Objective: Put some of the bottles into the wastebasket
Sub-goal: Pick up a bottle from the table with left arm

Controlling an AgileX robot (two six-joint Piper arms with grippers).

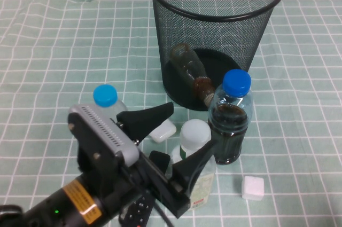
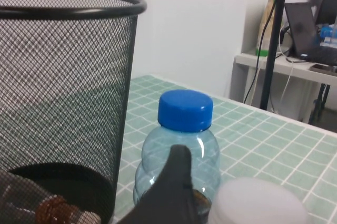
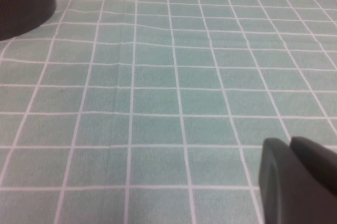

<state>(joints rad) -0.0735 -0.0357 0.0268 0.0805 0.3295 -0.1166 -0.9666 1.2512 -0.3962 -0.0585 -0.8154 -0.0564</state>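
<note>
While right tool (image 3: 295, 182) rests closed, left tool (image 1: 181, 136) gapes.

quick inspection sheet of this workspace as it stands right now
surface: table under a green checked cloth, slightly wrinkled
job's things: brownish bottle lies inside the black mesh wastebasket; white-capped bottle stands upright on the cloth
clutter: dark-liquid bottle with blue cap in front of the basket; another blue-capped bottle further left; small white block; white cube
grippers: left gripper open, fingers either side of the white-capped bottle, not gripping it; right gripper shut, low over bare cloth, holding nothing
cables: black cable hanging by a pole behind the table
surroundings: white wall, side desk with a laptop
</note>
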